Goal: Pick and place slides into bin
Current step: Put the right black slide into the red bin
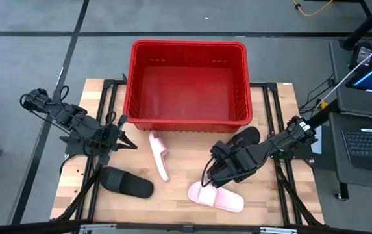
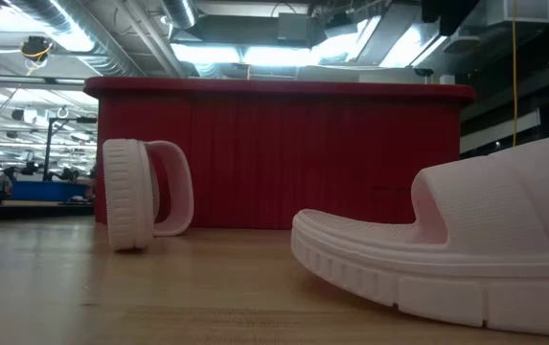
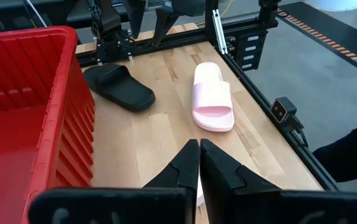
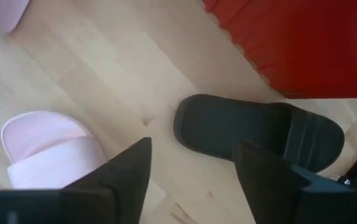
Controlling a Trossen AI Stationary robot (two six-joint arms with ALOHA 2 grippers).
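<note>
The red bin (image 1: 187, 81) stands at the table's far middle, with nothing in it. One pink slide (image 1: 160, 155) stands on its side edge (image 2: 128, 196) near the bin. The other pink slide (image 1: 215, 197) lies sole down at the near right. One black slide (image 1: 127, 182) lies at the near left, another (image 1: 248, 137) under my right arm. My left gripper (image 1: 131, 144) is shut and empty, left of the pink slide that stands on edge. My right gripper (image 4: 194, 177) is open and empty above the table, between the flat pink slide (image 4: 47, 149) and a black slide (image 4: 259, 127).
Black metal frame rails (image 1: 108, 104) run along the table's left and right sides. The bin's near wall (image 2: 274, 153) rises behind the pink slides. Bare wood (image 1: 186, 169) lies between the slides. A laptop and desk (image 1: 367, 140) stand beyond the right edge.
</note>
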